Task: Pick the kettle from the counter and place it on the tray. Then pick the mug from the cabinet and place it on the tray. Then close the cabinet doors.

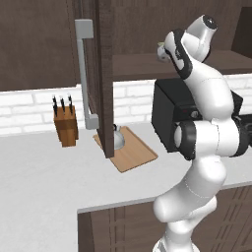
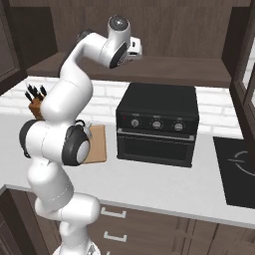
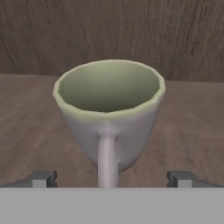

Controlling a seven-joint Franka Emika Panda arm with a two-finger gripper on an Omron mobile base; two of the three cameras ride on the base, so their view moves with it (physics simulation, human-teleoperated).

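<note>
The open cabinet door [image 1: 104,74] hides most of the kettle [image 1: 118,138] behind it. To the right of the door, the arm covers nearly all of the mug [image 1: 161,50].

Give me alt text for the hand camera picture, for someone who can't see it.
An empty greyish mug stands upright on a brown wooden cabinet shelf, its handle pointing straight at the camera. The open gripper has one dark fingertip either side, not touching it.

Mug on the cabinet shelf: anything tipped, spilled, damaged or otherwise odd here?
Nothing stands out. The mug stands upright and empty on the cabinet shelf, handle toward the open gripper. The kettle sits upright on the tray.
</note>
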